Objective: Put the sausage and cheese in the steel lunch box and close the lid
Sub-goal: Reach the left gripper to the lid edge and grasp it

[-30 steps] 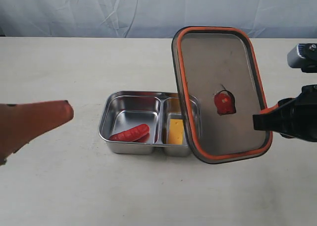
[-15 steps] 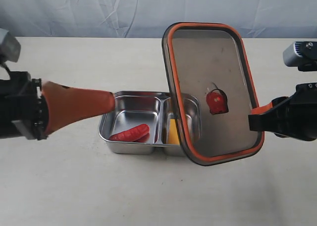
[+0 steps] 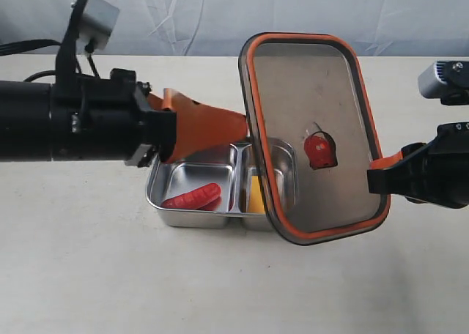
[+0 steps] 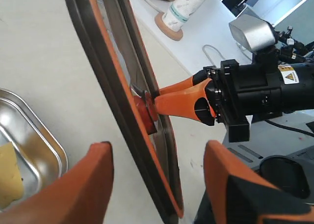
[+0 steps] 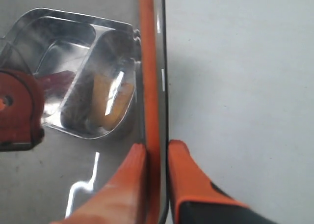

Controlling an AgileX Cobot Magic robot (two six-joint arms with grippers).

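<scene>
The steel lunch box (image 3: 170,174) stands mid-table. The red sausage (image 3: 192,196) lies in its left compartment, the yellow cheese (image 3: 256,196) in its right one, half hidden by the lid. The dark lid (image 3: 293,99) with orange rim and centre tab (image 3: 319,149) hangs steeply tilted over the box's right end. My right gripper (image 5: 156,149) is shut on the lid's right rim (image 5: 149,62). My left gripper (image 4: 157,157) stands open astride the lid's left edge (image 4: 128,117), its fingers (image 4: 93,177) apart from it. In the exterior view the left gripper (image 3: 236,129) reaches that edge.
Bare beige table (image 3: 110,275) lies in front of and around the box, with a grey cloth backdrop (image 3: 183,12) behind. The left wrist view shows the right arm's black body (image 4: 255,91) beyond the lid and a white cylinder (image 4: 189,5) past the table.
My left arm has swept in from the left and its open fingers now straddle the lid's left edge. The lid shifted slightly left early on, then held still in the right gripper.
</scene>
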